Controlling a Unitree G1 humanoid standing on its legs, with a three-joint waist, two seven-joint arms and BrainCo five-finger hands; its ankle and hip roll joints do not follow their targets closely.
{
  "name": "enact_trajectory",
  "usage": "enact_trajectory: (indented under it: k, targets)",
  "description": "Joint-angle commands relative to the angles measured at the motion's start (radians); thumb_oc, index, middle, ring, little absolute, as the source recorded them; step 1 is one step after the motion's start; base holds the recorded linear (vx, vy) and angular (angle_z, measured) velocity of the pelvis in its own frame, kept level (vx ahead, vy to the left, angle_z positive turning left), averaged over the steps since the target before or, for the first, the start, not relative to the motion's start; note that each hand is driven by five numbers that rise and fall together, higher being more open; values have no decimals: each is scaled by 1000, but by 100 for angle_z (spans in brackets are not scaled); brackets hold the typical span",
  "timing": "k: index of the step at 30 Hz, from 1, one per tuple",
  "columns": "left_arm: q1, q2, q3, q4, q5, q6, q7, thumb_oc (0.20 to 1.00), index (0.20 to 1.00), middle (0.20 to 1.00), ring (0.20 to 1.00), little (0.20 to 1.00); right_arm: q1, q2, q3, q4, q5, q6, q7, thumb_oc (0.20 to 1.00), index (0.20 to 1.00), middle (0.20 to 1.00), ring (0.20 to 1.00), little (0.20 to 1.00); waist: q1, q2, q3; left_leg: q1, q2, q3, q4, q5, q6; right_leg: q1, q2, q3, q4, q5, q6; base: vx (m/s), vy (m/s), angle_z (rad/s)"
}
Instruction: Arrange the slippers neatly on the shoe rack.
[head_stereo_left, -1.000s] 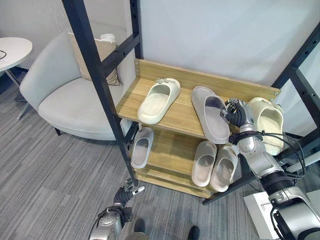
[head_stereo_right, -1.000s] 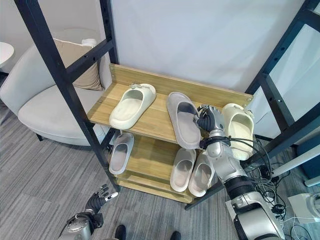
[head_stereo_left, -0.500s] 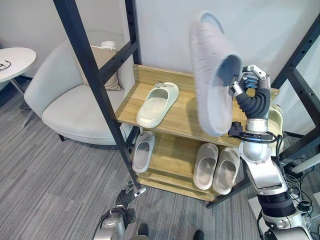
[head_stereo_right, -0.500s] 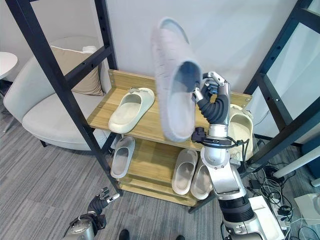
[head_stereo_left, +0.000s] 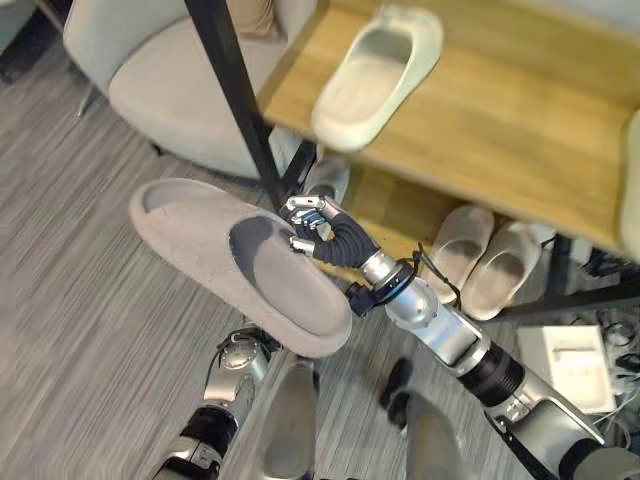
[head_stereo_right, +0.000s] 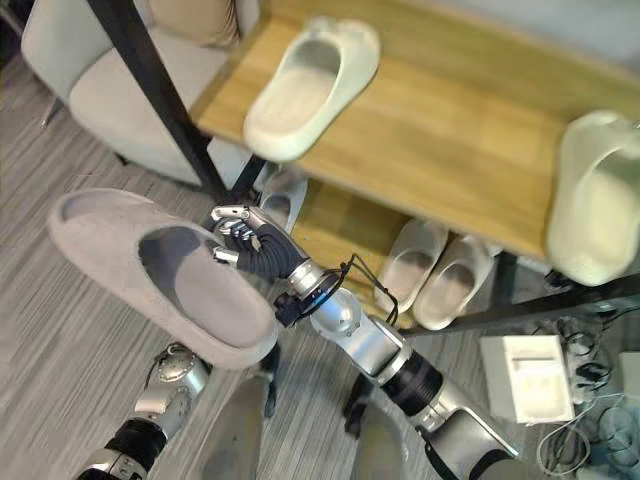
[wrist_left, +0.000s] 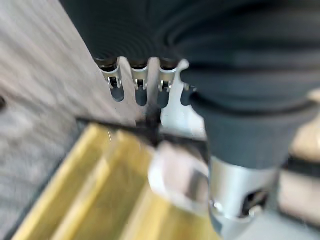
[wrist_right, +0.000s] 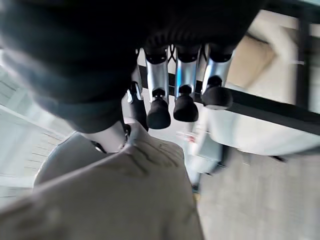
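While right hand (head_stereo_left: 318, 232) grips grey slipper (head_stereo_left: 235, 262)

1. We brought our right hand (head_stereo_left: 318, 232) across from above the shoe rack (head_stereo_left: 520, 130) to in front of it, over the floor.
2. The grey slipper (head_stereo_left: 235, 262) came with it, gripped at the strap, swung from upright and sole-out to flat, opening up.
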Motion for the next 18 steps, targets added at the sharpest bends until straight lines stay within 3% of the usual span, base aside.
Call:
enact_trajectory:
  k: [1, 5, 8, 13, 14, 15, 16, 18]
  targets:
    - [10, 11, -43, -26, -1, -65, 18, 1000, 1000, 1000, 1000, 1000, 9, 32, -42, -75, -74, -40, -30, 200, 200, 200, 200, 200, -4, -15, -62, 12, -29, -10, -12, -7, 21, 57, -25, 32, 54, -44, 66, -162, 40, -1]
    - [-11, 5, -62, -22, 3, -79, 37, 1000, 1000, 1000, 1000, 1000, 7, 8, -81, 46, -228, -9, -130, 200, 200, 200, 200, 200, -2, -7, -39, -68, -33, -18, 28, -6, 28, -27, -33, 44, 102, -50, 65, -104, 32, -4]
    - [-33, 16, -101, -56, -1, -96, 38, 1000, 1000, 1000, 1000, 1000, -75, -25, -173, 187, -365, 42, -293, 200, 200, 200, 200, 200, 5, 10, -27, -136, -42, -30, 62, -6, 31, -93, -43, 38, 150, -60, 64, -78, 15, 19]
    - [-57, 33, -137, -89, -5, -106, 20, 1000, 1000, 1000, 1000, 1000, -188, -73, -258, 329, -423, 98, -420, 200, 200, 200, 200, 200, 16, 23, -23, -188, -49, -46, 73, -2, 28, -141, -53, 27, 182, -72, 64, -7, -7, 20]
    - [-63, 38, -151, -101, -10, -105, 15, 1000, 1000, 1000, 1000, 1000, -228, -84, -283, 376, -426, 116, -455, 200, 200, 200, 200, 200, 19, 20, -21, -198, -54, -57, 86, -31, 21, -148, -55, 32, 196, -100, 74, -18, -2, 5]
    - [-71, 42, -159, -106, -10, -104, 9, 1000, 1000, 1000, 1000, 1000, -258, -97, -290, 411, -436, 131, -472, 200, 200, 200, 200, 200, 25, 25, -14, -221, -54, -58, 83, -1, 25, -171, -59, 22, 197, -77, 65, 66, -31, 12]
    - [-74, 43, -176, -118, -14, -101, 2, 1000, 1000, 1000, 1000, 1000, -300, -106, -300, 463, -429, 147, -496, 200, 200, 200, 200, 200, 30, 23, -10, -235, -57, -68, 99, -32, 19, -179, -64, 26, 217, -107, 76, 10, 6, 46]
    - [-88, 55, -208, -155, -10, -98, -16, 1000, 1000, 1000, 1000, 1000, -381, -136, -308, 585, -402, 165, -524, 200, 200, 200, 200, 200, 46, 29, -4, -277, -65, -80, 118, -36, 16, -212, -72, 14, 245, -124, 76, 79, -23, 49]
